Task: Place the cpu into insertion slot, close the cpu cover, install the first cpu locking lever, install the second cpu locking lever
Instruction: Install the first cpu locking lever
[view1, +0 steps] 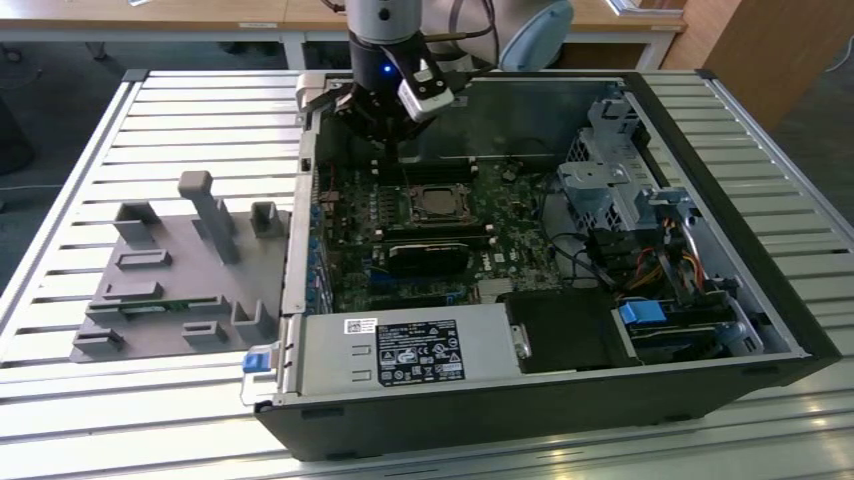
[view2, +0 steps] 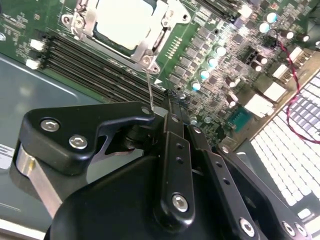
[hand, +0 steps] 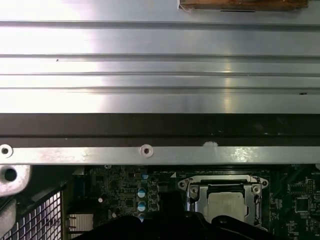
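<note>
The cpu (view1: 434, 207), a silvery square chip, lies in the insertion slot on the green motherboard, which it hides. It also shows in both wrist views (view2: 122, 22) (hand: 226, 206). The cpu cover (view2: 86, 16) (hand: 220, 181), a silver metal frame, lies flat around the chip. A thin wire cpu locking lever (view2: 148, 85) rises from the cover's corner straight to the tip of my black gripper (view2: 157, 111). Its tips meet beside the wire's upper end. In the exterior view my gripper (view1: 391, 135) hangs just behind the socket, and the lever (view1: 400, 170) is a thin line beneath it.
The open computer case (view1: 747, 300) walls in the motherboard. A power supply (view1: 400, 350) sits at the front and a drive cage (view1: 614, 180) on the exterior view's right. A grey parts fixture (view1: 174, 270) lies on the slatted table on the exterior view's left. A red-black cable (view2: 287, 55) crosses the board.
</note>
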